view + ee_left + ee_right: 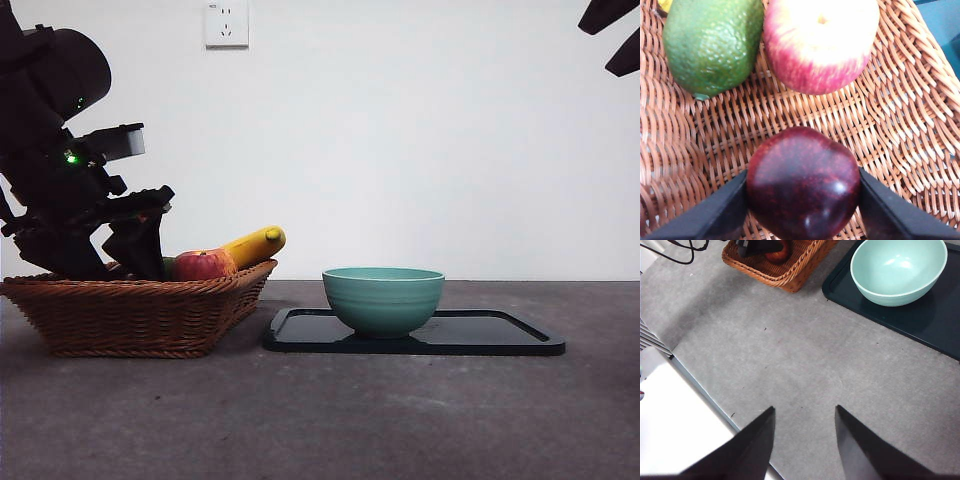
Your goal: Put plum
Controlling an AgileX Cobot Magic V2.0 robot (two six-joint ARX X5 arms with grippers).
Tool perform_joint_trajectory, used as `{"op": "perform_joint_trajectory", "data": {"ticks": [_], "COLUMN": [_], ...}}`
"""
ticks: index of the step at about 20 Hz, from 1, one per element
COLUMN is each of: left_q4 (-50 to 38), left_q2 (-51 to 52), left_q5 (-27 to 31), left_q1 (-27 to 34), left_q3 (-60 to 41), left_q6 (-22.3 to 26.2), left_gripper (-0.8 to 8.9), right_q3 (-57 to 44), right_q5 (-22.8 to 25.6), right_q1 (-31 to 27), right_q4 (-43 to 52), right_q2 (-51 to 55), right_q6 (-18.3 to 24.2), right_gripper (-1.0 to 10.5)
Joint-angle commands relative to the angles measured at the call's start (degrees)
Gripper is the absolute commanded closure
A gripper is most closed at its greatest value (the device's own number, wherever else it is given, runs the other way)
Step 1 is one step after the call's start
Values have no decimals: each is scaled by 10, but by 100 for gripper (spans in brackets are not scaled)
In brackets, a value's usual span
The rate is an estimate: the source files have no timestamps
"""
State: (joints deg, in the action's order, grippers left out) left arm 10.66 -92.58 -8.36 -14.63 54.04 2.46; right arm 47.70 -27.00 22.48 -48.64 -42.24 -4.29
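The left tool (802, 200) is opening around the plum (802, 182) inside the wicker basket (910, 125), near the apple (820, 45). The right tool (805, 440) waits above the tabletop (805, 365), jaws apart.

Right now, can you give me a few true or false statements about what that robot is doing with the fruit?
1. The left gripper has its jaws on either side of the plum. True.
2. The plum lies in the green bowl. False: it is in the wicker basket; in the right wrist view the bowl looks empty.
3. The bowl stands on a dark tray. True.
4. The right gripper holds the apple. False: it is open over bare table; the apple is in the basket.
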Motion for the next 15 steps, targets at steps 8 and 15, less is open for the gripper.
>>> {"op": "perform_joint_trajectory", "data": {"ticks": [8, 15], "left_q4": [5, 128], "left_q2": [63, 271], "left_q5": [0, -127], "left_q1": [-1, -21], "left_q3": [9, 9], "left_q6": [-6, -21], "left_gripper": [342, 349], "right_q3": [5, 5], "right_q5": [0, 0], "right_q1": [3, 3], "right_q4": [7, 24], "right_q2": [-3, -3], "right_q6": [3, 3], "right_gripper": [756, 756]}}
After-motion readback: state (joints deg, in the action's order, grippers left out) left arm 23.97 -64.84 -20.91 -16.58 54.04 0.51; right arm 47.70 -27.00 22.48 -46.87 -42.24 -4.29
